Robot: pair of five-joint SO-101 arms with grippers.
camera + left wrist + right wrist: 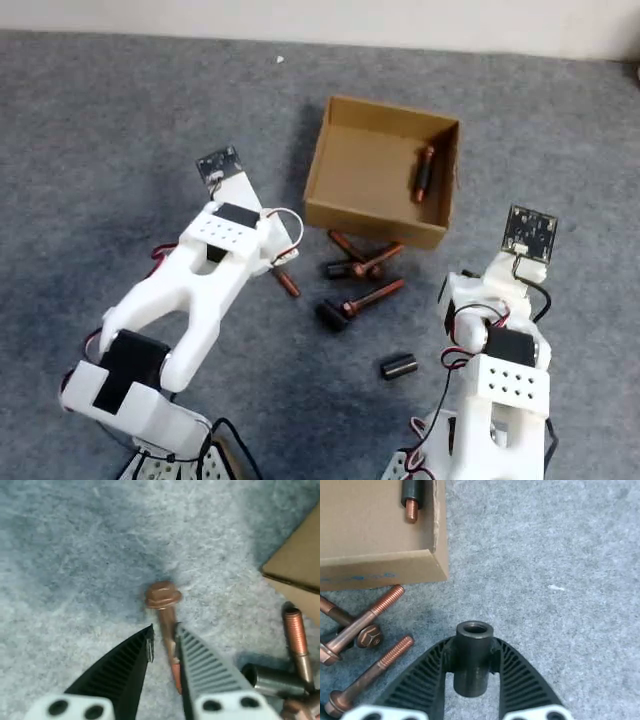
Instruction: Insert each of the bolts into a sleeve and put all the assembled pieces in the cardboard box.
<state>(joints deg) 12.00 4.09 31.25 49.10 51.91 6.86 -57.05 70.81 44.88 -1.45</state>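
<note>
A copper bolt [163, 598] lies on the grey carpet, its shank between the fingers of my left gripper [164, 627]. The gripper is open, narrowly: the shank rests against the grey finger [200, 660], and a small gap separates it from the black one. In the high view that bolt [288, 282] sits left of the pile. My right gripper [472, 647] is shut on a black sleeve [471, 660], held with its bore facing the camera. The cardboard box [340, 150] holds one assembled piece [424, 172]. Loose bolts [375, 295] and sleeves [333, 315] lie in front of it.
One more sleeve [398, 367] lies alone between the two arms. The box wall [380, 570] stands close beside the held sleeve, with three bolts [370, 615] below it. Open carpet stretches to the far left and to the right of the box.
</note>
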